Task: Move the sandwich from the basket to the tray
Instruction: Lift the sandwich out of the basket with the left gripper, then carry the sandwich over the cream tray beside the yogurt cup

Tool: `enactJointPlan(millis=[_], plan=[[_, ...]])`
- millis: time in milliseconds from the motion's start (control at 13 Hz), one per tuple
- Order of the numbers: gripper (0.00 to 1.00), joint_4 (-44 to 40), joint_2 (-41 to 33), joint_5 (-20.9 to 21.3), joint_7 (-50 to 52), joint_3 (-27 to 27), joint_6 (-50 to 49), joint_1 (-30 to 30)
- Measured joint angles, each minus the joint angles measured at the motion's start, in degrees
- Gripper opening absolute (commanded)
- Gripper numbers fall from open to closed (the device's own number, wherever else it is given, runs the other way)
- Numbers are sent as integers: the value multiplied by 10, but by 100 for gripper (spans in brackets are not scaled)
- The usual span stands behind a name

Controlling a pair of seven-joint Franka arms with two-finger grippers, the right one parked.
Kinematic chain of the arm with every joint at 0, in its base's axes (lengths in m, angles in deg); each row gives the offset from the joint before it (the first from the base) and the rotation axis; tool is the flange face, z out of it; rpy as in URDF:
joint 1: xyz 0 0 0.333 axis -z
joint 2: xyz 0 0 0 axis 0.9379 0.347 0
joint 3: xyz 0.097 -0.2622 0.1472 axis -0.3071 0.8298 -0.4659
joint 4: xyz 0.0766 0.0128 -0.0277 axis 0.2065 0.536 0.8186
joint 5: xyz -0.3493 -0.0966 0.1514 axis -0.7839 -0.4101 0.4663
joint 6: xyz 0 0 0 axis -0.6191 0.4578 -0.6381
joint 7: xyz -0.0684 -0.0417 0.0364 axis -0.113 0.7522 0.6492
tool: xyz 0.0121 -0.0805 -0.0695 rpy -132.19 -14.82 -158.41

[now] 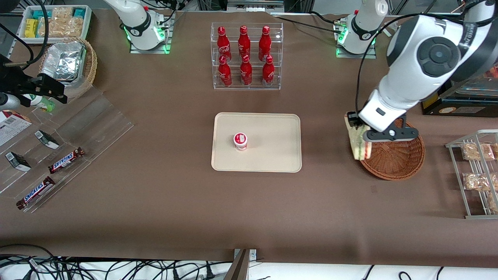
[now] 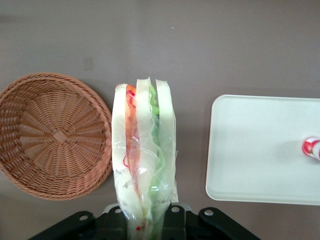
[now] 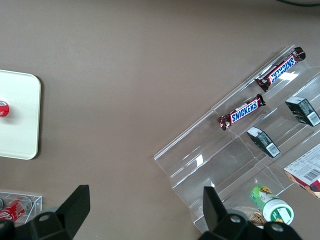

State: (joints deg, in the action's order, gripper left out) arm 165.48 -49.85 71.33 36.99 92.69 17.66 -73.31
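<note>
My gripper (image 1: 360, 142) is shut on the sandwich (image 1: 357, 142), a clear-wrapped wedge of white bread with red and green layers, held in the air over the basket's rim on the side toward the tray. In the left wrist view the sandwich (image 2: 144, 160) hangs between the basket (image 2: 52, 135) and the tray (image 2: 265, 150), above bare table. The reddish-brown wicker basket (image 1: 400, 159) holds nothing that I can see. The beige tray (image 1: 268, 155) lies mid-table with a small red-and-white cup (image 1: 240, 141) standing on it.
A clear rack of red bottles (image 1: 246, 56) stands farther from the front camera than the tray. A wire rack with bagged snacks (image 1: 476, 171) sits beside the basket at the working arm's end. Clear shelves with Snickers bars (image 1: 66, 160) lie toward the parked arm's end.
</note>
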Motion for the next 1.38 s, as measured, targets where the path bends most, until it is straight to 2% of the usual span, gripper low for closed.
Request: enactJointPlan(millis=[308,538,923,1385], plan=[[0,0,25,-26,-4,43,10,5],[0,-1,43,-30,8,49,36,38],[0,2,99,-28,84,49,103,102],[0,11,164,46,152,49,157,129]])
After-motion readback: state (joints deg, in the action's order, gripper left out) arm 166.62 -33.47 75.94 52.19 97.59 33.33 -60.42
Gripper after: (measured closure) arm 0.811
